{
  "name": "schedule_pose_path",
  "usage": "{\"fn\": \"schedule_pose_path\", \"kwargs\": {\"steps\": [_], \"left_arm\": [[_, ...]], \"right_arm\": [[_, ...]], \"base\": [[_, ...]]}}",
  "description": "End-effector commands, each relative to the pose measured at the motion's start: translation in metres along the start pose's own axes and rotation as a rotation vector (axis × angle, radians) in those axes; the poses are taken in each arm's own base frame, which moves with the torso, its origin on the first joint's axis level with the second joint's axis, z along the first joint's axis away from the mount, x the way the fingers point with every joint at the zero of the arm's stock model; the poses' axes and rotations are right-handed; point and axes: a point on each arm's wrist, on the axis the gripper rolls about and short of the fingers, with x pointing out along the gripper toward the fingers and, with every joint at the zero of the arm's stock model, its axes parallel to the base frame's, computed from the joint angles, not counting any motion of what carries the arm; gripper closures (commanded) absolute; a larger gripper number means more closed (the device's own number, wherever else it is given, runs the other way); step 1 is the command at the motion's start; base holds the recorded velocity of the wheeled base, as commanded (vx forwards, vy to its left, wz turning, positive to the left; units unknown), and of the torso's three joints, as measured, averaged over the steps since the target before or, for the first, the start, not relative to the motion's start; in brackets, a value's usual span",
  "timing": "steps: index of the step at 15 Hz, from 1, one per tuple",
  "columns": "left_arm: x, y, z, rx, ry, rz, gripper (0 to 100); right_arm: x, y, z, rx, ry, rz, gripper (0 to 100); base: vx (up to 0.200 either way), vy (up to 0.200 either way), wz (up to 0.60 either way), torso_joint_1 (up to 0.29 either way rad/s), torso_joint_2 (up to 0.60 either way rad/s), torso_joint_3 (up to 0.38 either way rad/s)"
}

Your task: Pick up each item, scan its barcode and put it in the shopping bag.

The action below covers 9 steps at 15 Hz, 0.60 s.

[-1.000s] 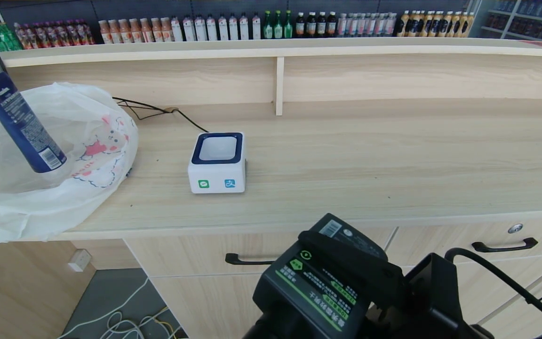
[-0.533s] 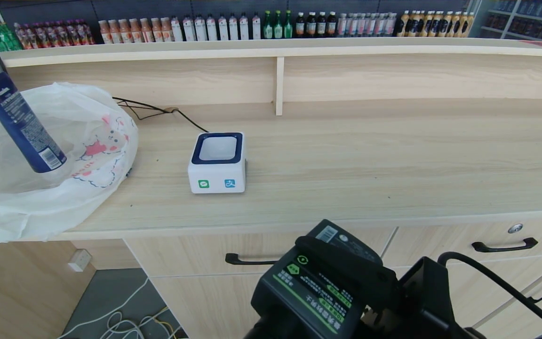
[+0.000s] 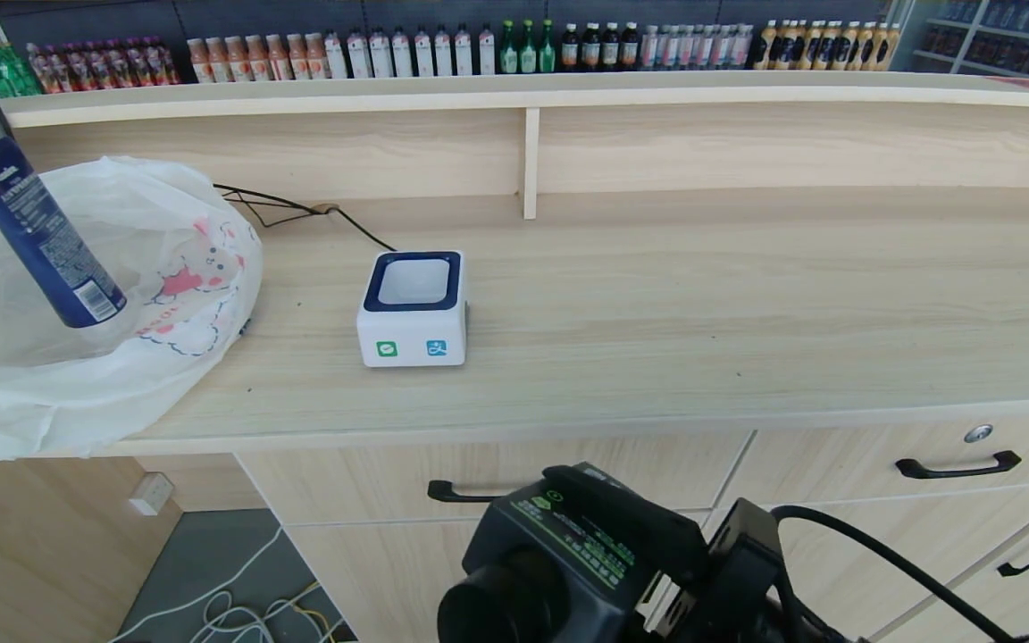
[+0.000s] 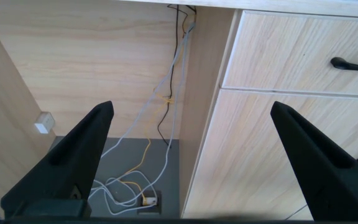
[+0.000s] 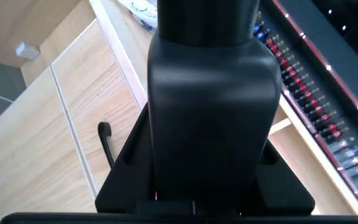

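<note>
Two fingers of the left gripper (image 4: 191, 106) stand wide apart with nothing between them; it hangs below the counter's top, facing the cabinet side, and past it loose cables (image 4: 129, 180) lie on the grey floor. On the other arm, the right gripper (image 5: 207, 124) is clamped on a black container (image 3: 568, 545) with a green label; the container's round end points toward the robot, and in the head view it is held in the air in front of the drawers (image 3: 836, 464), lower than the counter (image 3: 702, 295) edge and on the near side of it; a drawer's black handle (image 3: 957, 466) shows off to the right. Up on the counter, the scanner (image 3: 413, 308), a white cube with a dark blue frame around its top window, sits well apart from the held container; a thin black cord (image 3: 300, 210) runs from behind it toward the back panel. Further to the left, the shopping bag (image 3: 50, 384), pale plastic with a pink cartoon print, slumps over the counter's left end; a blue tube (image 3: 41, 237) stands tilted inside it, its barcode end down. Rows of bottles (image 3: 479, 49) line the shelf behind the counter.
</note>
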Motion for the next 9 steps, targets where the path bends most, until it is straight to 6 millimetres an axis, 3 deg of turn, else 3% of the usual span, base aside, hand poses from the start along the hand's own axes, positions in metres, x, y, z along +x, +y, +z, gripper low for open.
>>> {"fn": "schedule_pose_path", "kwargs": {"steps": [1,4,7,8,9], "left_arm": [[0.0,0.0,0.0,0.0,-0.001,0.0,0],[0.0,0.0,0.0,0.0,-0.001,0.0,0],[0.0,0.0,0.0,0.0,-0.001,0.0,0],[0.0,0.0,0.0,0.0,-0.001,0.0,0],[0.0,0.0,0.0,0.0,-0.001,0.0,0]], "right_arm": [[0.013,-0.007,-0.005,0.119,0.02,-0.05,100],[0.044,-0.041,-0.007,0.326,-0.014,-0.229,100],[0.059,-0.025,-0.016,0.625,0.002,-0.217,100],[0.062,-0.033,-0.023,0.68,0.024,-0.279,100],[0.069,-0.053,-0.036,0.733,0.023,-0.378,100]], "base": [[0.0,0.0,0.0,0.0,0.0,0.0],[0.0,0.0,0.0,0.0,0.0,0.0],[0.0,0.0,0.0,0.0,0.0,0.0],[0.0,0.0,0.0,0.0,0.0,0.0],[0.0,0.0,0.0,0.0,0.0,0.0]]}}
